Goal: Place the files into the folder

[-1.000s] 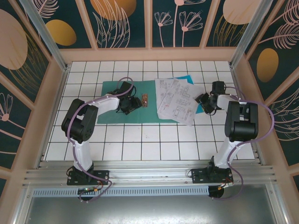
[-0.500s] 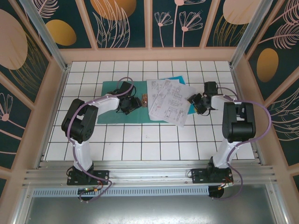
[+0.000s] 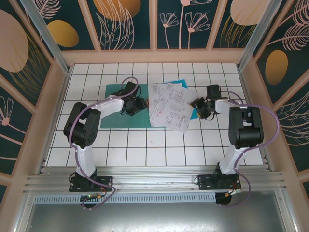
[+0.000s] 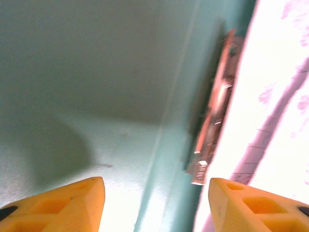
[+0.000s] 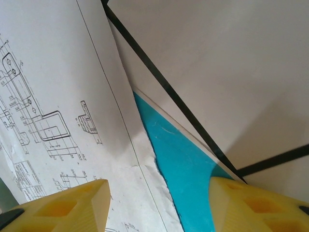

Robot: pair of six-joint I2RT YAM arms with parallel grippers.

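Observation:
The teal-green folder point(image 3: 113, 116) lies flat at the left middle of the table. My left gripper point(image 3: 138, 105) rests low over its right part, jaws open. Between them is bare folder surface point(image 4: 96, 72), with the folder's metal clip point(image 4: 215, 121) just right of the gap. The files point(image 3: 169, 106), white sheets of printed drawings, lie fanned over the folder's right edge, the cyan-blue sheet point(image 3: 180, 82) peeking out behind. My right gripper point(image 3: 197, 107) stands open at the files' right edge. Its fingertips point(image 5: 72, 208) straddle the white paper point(image 5: 58, 96) and the cyan sheet point(image 5: 183, 164).
The table point(image 3: 145, 145) is white tile with black grid lines, boxed in by wooden walls point(image 3: 154, 56) on three sides. Open tiles lie in front of the folder and files. An aluminium rail point(image 3: 154, 181) runs along the near edge by the arm bases.
My right gripper has moved left and the files have slid left with it, further over the folder and up to its clip. The left arm has not moved.

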